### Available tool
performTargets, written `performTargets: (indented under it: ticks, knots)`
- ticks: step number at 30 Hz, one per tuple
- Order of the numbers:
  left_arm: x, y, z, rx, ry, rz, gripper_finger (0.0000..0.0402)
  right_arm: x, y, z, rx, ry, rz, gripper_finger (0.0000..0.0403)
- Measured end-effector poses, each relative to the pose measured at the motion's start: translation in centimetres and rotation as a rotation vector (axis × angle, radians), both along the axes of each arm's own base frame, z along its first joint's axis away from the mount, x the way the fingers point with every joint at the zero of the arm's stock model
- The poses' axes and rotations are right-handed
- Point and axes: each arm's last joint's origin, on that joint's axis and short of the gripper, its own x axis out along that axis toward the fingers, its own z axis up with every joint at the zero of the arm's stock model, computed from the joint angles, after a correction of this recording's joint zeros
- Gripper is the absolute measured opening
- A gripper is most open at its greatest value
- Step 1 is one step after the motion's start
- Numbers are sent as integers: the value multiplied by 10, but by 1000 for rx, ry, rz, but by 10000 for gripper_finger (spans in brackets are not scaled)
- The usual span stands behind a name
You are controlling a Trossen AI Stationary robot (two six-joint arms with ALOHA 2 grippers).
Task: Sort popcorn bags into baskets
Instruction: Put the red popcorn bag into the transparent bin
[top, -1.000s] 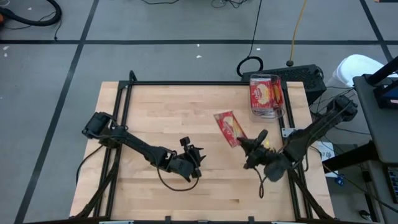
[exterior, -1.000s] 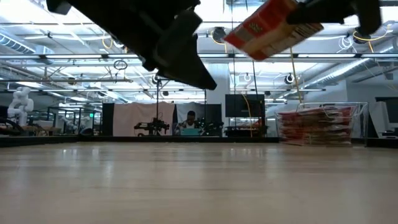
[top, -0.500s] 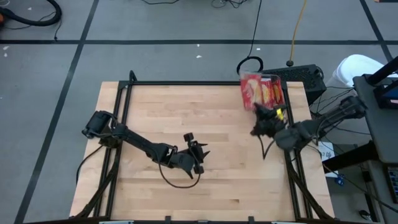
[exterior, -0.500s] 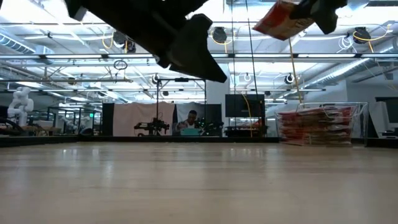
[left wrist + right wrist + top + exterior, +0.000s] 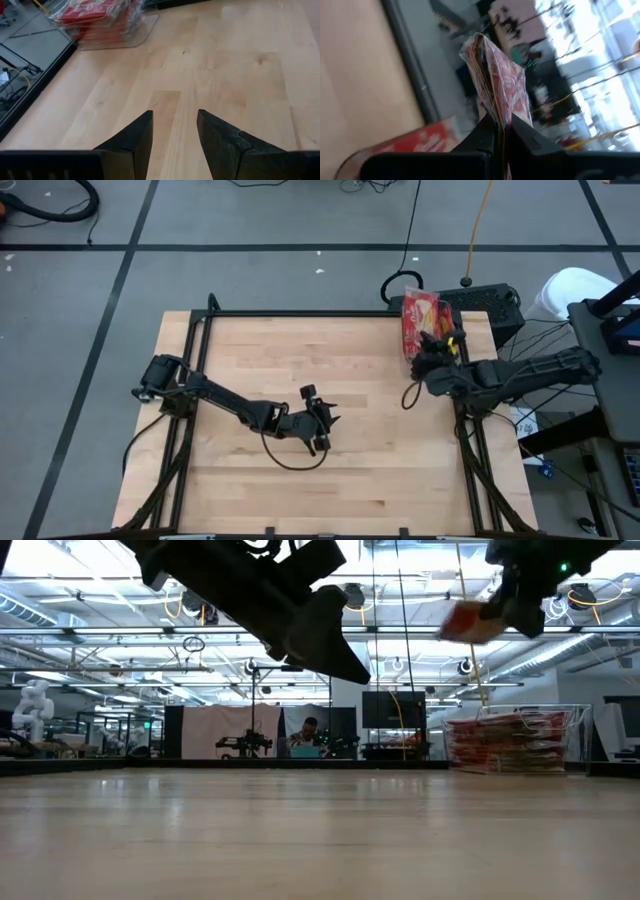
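Note:
My right gripper (image 5: pixel 430 342) is shut on one red popcorn bag (image 5: pixel 419 318) and holds it in the air over the clear basket at the table's far right corner. That bag hides most of the basket in the high view. The low view shows the basket (image 5: pixel 515 740) standing on the table with several red bags stacked inside, and the held bag (image 5: pixel 470 622) high above the table. The left wrist view also has the basket (image 5: pixel 97 22). My left gripper (image 5: pixel 322 420) hovers open over the middle of the table, its fingertips (image 5: pixel 175 132) apart above bare wood. My right gripper pinches the popcorn bag by its near end (image 5: pixel 499 117) between the two fingers (image 5: pixel 485 131). The fingers come from the table's right side, roughly level. The bag is lifted clear and sticks out beyond the fingertips toward the far edge, seen edge-on in the right wrist view.
A black frame rail (image 5: pixel 300 313) runs along the table's edges. A black box and cables (image 5: pixel 485 302) sit just beyond the far right corner, behind the basket. Bare wood (image 5: pixel 260 360) lies between the two arms.
My right gripper has carried the bag from the table's middle right toward the far right corner, over the basket, turning as it went and staying shut on it. My left gripper has drifted a little toward the table's right.

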Motion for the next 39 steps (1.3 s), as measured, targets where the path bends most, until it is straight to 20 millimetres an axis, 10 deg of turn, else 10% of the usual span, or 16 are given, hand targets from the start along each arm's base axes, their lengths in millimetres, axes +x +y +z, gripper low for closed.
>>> performTargets:
  ticks: [18,39]
  knots:
    - [2,-2,4,18,-27,-33,159,-18,-29,-68,270,127,-109,15]
    - [3,0,4,7,-25,-51,159,-21,-44,-72,345,157,-159,74]
